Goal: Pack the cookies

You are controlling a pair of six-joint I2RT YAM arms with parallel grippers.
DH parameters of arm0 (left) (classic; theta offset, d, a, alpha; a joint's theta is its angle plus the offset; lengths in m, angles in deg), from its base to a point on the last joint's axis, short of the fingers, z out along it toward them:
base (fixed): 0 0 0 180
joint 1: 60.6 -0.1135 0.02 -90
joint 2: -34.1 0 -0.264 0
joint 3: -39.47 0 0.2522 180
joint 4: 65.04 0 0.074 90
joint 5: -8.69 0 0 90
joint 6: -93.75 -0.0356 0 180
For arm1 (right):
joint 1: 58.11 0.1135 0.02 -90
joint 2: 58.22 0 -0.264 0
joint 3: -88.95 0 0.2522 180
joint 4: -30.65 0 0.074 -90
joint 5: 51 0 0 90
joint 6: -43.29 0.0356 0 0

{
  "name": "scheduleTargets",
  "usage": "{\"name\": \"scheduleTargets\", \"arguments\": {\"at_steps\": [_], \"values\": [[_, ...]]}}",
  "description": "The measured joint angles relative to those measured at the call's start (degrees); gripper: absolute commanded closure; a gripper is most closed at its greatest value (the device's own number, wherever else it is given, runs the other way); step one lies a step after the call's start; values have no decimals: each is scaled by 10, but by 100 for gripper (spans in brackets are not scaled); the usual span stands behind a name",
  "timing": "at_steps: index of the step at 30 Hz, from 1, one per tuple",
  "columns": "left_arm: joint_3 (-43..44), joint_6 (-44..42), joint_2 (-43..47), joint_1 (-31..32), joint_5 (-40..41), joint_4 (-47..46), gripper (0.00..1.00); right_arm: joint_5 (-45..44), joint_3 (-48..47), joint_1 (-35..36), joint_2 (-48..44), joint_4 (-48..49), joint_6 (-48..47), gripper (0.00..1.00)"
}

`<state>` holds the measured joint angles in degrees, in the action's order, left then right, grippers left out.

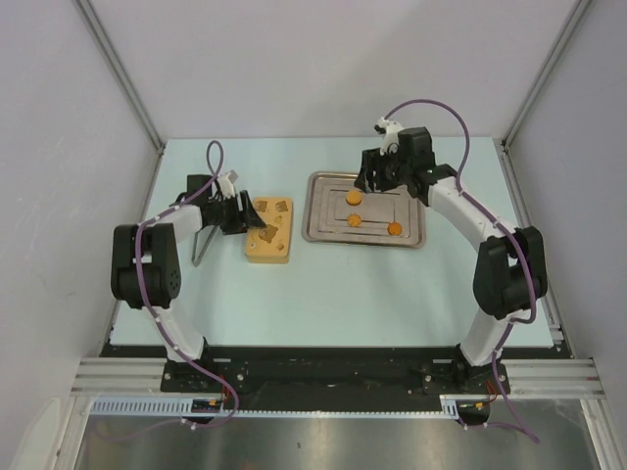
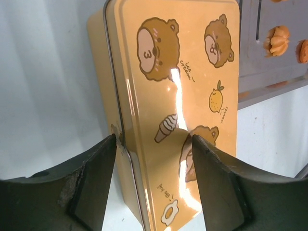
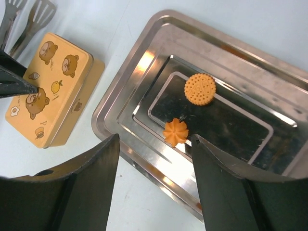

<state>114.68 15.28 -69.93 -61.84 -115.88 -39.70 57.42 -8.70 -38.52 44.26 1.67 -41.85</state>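
Three orange cookies [image 1: 354, 198] lie in the steel tray [image 1: 323, 227]. The right wrist view shows a flower-shaped cookie [image 3: 175, 132] and a round dotted one [image 3: 200, 89]. My right gripper [image 3: 155, 139] hangs open over the tray's far rim, and the flower cookie sits just beyond its right fingertip; nothing lies between the fingers. A yellow bear-print tin [image 2: 192, 72] stands left of the tray. My left gripper [image 2: 154, 144] is open astride the tin's lid edge. Its left finger [image 2: 103, 159] touches the tin's side and the right one is over the lid.
Metal tongs [image 1: 201, 245] lie on the table left of the tin [image 1: 269, 232], and their slotted ends show beyond the tin in the right wrist view. The white walls of the enclosure stand on three sides of the pale table.
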Motion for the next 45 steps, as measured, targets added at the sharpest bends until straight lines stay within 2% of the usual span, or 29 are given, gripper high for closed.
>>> {"name": "scheduleTargets", "arguments": {"at_steps": [5, 6, 11, 13, 15, 20, 22, 29, 34, 45], "values": [[0, -14, 34, 3, 26, 27, 28, -18, 1, -7, -42, -4, -21, 29], [0, -16, 42, 3, 30, 30, 28, -22, 1, -9, -49, -4, -24, 22], [6, -34, 96, 2, 62, 42, 26, -47, 10, -21, -94, -2, -35, 14], [12, -43, 118, 2, 76, 43, 22, -62, 18, -26, -112, 0, -36, 5], [18, -51, 141, 2, 91, 43, 16, -78, 27, -34, -131, 1, -37, 0], [22, -71, 202, 1, 127, 37, 2, -110, 39, -65, -169, 2, -39, 0], [22, -75, 223, -1, 138, 31, 0, -120, 44, -87, -184, 0, -38, 0], [29, -90, 282, -7, 153, 16, 0, -159, 50, -134, -210, -9, -35, 0], [40, -93, 305, -7, 152, 3, 0, -198, 64, -137, -230, -12, -37, 0], [28, -93, 368, -7, 154, -32, 0, -221, 68, -139, -299, -12, -53, 0]]}}
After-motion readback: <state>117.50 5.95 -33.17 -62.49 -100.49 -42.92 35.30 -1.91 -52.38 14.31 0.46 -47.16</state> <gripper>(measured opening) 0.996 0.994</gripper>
